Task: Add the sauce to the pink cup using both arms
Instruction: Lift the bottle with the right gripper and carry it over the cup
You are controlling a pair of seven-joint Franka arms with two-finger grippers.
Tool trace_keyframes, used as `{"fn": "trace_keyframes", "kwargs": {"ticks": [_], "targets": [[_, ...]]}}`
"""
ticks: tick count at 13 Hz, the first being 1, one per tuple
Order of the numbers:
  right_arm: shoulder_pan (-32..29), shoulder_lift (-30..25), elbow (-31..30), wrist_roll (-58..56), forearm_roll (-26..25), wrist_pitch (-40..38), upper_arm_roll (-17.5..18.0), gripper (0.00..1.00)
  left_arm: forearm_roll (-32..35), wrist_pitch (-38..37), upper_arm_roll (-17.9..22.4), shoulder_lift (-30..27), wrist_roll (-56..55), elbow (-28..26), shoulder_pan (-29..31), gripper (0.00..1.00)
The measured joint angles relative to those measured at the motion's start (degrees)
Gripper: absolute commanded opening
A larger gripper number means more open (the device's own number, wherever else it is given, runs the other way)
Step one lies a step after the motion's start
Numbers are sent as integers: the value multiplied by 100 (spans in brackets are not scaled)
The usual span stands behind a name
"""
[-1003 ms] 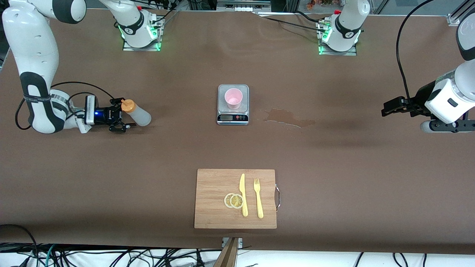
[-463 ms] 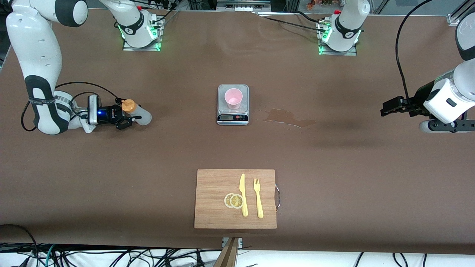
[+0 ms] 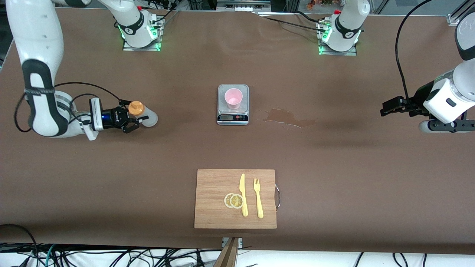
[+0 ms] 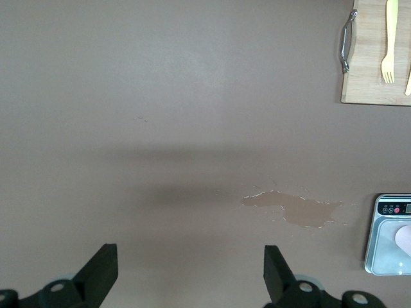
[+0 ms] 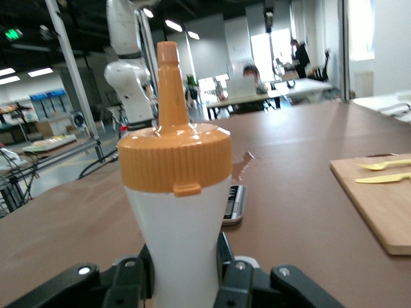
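Right gripper clamped on sauce bottle just under orange cap, bottle upright, nozzle up. Pink cup on scale, well apart from bottle, toward left arm's end. Left gripper waits, fingers apart, roughly as distant from cup. Bottle translucent whitish, tapered.

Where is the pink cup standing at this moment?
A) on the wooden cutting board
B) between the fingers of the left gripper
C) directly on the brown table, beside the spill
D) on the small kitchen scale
D: the pink cup stands upright on the platform of the scale, at the middle of the table and farther from the front camera than the cutting board.
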Motion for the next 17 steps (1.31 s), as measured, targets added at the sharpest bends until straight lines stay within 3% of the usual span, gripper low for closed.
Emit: {"fn": "trace_keyframes", "kwargs": {"ticks": [3,6,12,17], "targets": [[722,-1043,-20,1573,-720,1261,-9,14,0,0,-2,0,0,0,0,100],[1611,-1592,-65,2903,-1829,2260,4,14,0,1,-3,0,0,0,0,100],[2920,-1696,-135,4765,-3694,3335,18,15,0,1,0,0,0,0,7,100],[4099,-1699,-134,6966,-5506,3543,39,16,0,1,0,0,0,0,8,100]]}}
